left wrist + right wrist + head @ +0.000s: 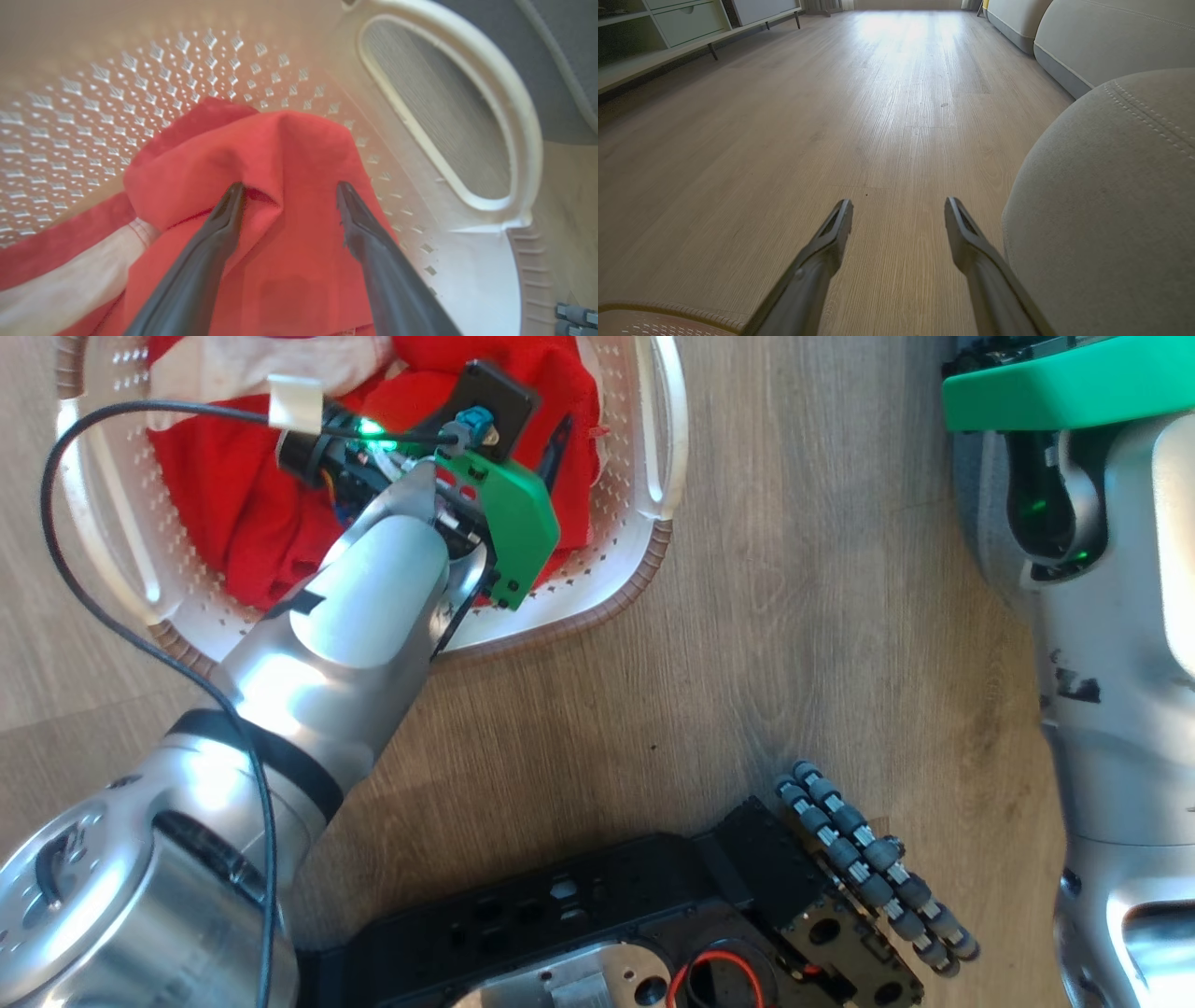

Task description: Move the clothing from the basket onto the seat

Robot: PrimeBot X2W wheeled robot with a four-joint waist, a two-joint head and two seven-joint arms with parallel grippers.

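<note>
Clothing point(299, 154): bright red soft fabric, bunched in the basket point(644, 537), with a white band point(70, 275) running across its lower part in the left wrist view and a pale patch at the heap's far end in the head view. Location: inside the basket, heaped against the perforated wall near one side handle; none of it lies on the seat point(1101, 210). Basket: cream-white plastic with a brown woven-look rim, standing on the wooden floor point(878, 116); a corner of its rim also shows at the lower left of the right wrist view. Left gripper point(290, 187): reached down into the basket, its two dark fingers spread wide to either side of a raised fold of the red fabric, nothing pinched between them; the view is blurred, so whether the tips press the cloth or sit just above it cannot be told. Left forearm point(373, 588): silver, slanting up from the lower left of the head view, carrying a green wrist bracket point(513, 523) and a looping black cable point(56, 504). Right gripper point(899, 205): fingers spread apart, empty, low over bare floor, with the rounded grey seat and its pale stitched seam just beside it on that view's right. Right arm point(1111, 616): silver, along the head view's right edge, well apart from the basket. Robot base point(560, 915): black, at the bottom of the head view, with a roller wheel point(868, 868). Shelf unit point(668, 28): pale, far across the floor.
</note>
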